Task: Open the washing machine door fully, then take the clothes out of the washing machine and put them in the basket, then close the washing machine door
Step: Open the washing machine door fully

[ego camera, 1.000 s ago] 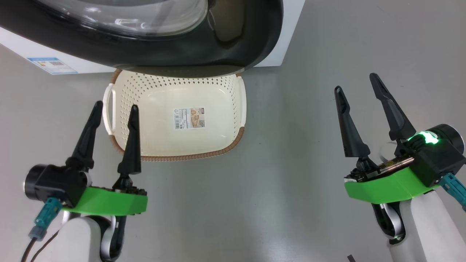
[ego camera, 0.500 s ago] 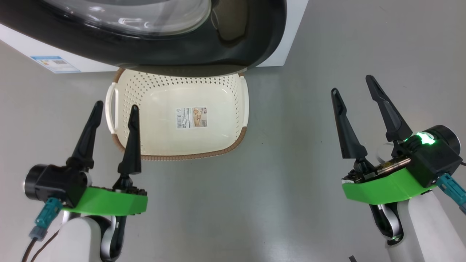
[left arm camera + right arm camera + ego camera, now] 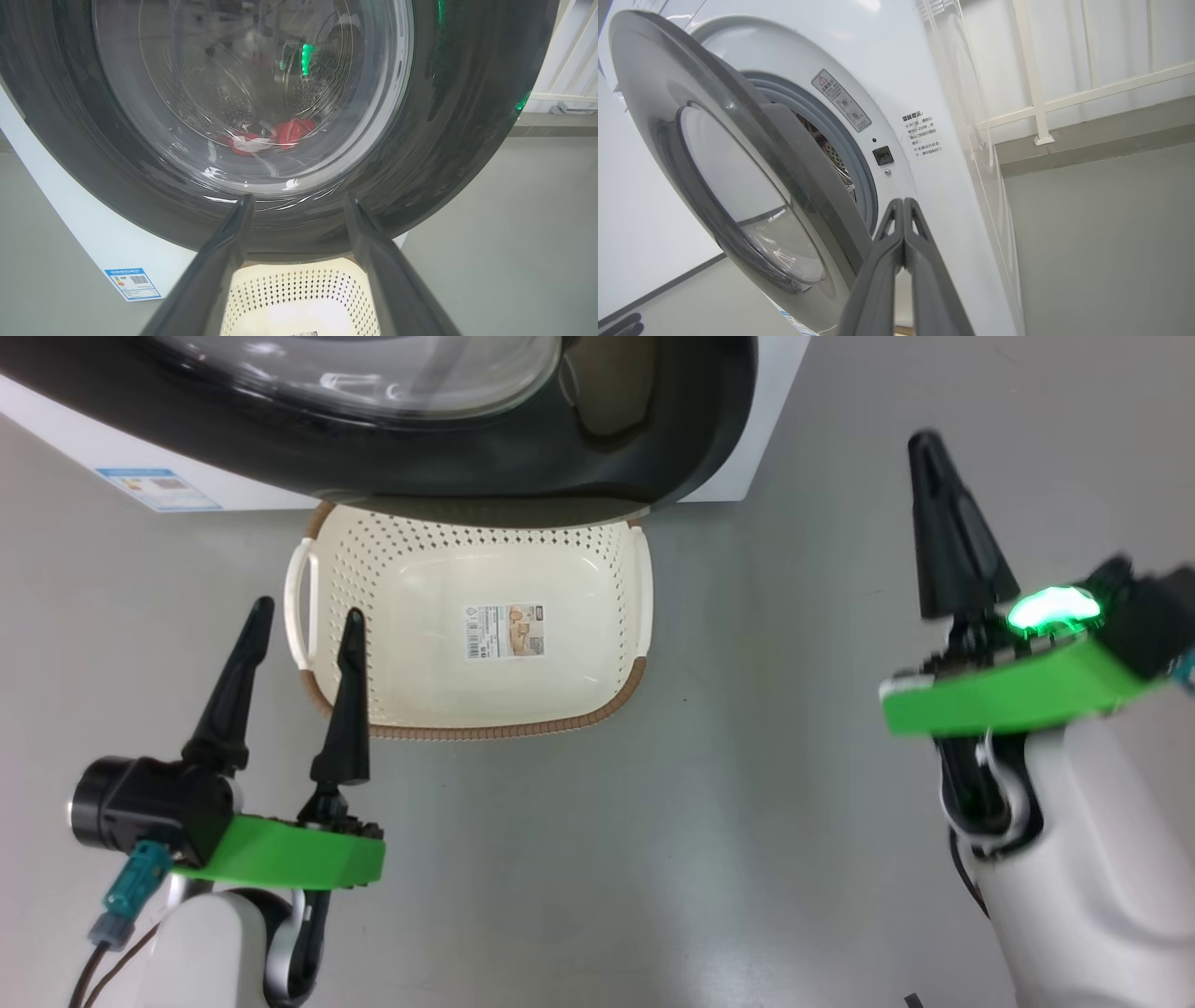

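Note:
The washing machine door (image 3: 448, 462), black-rimmed with a bulging glass bowl, hangs over the far edge of the basket (image 3: 485, 731), which holds nothing but its sticker. In the right wrist view the door (image 3: 714, 154) stands ajar from the white washing machine (image 3: 896, 70), and a strip of steel drum (image 3: 833, 161) shows in the gap. Red and white clothes (image 3: 292, 131) lie in the drum behind the glass. My left gripper (image 3: 308, 611) is open beside the basket's near left corner. My right gripper (image 3: 926, 441) is shut on nothing, raised at the right, its tips (image 3: 903, 200) near the door's free edge.
Grey floor surrounds the basket. A blue label (image 3: 159, 488) marks the machine's lower front. A white railing (image 3: 1031, 70) runs along the wall to the right of the machine. The basket sits directly under the door's lower rim.
My right gripper has shut its fingers and risen, turning toward the door's right edge. The left arm has held still. The head camera has shifted slightly.

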